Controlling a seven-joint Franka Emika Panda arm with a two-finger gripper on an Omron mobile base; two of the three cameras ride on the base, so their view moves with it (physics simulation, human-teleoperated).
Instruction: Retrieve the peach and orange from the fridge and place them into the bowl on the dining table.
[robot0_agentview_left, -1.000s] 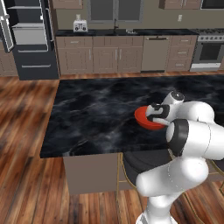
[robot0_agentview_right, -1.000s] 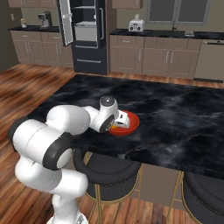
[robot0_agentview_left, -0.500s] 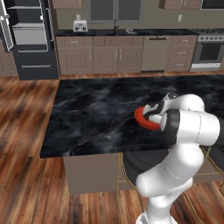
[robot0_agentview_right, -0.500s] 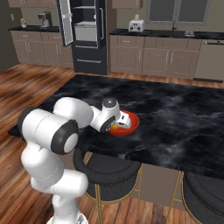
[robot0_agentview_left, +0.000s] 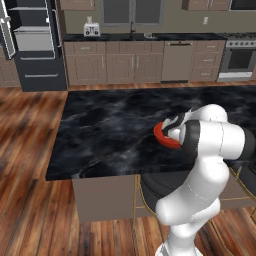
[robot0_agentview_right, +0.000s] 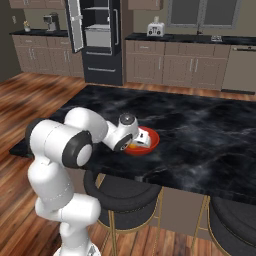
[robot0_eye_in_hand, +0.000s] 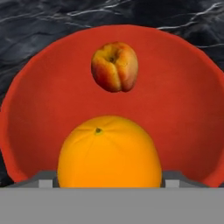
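Swinging its elbow outward since a second ago, the arm is keeping its gripper (robot0_agentview_right: 141, 141) over the bowl (robot0_eye_in_hand: 183, 100) on the dining table (robot0_agentview_left: 105, 130). Jaws are standing wide, flanking the orange (robot0_eye_in_hand: 109, 153), which is sitting between them inside the bowl. Whether they are touching it I cannot tell. Beyond it, farther from the hand, the peach (robot0_eye_in_hand: 114, 66) is resting in the bowl.

Lit evenly and softly, with no single source apparent. Rendered flat, slightly soft and pixelated in both base views. Faint pale sheen along the dining table (robot0_agentview_left: 110, 130) marble veins; dim shade beneath its overhang. Sharp enough up close, with smooth shading on the orange (robot0_eye_in_hand: 109, 153), peach (robot0_eye_in_hand: 114, 66) and bowl (robot0_eye_in_hand: 183, 105); no glare.
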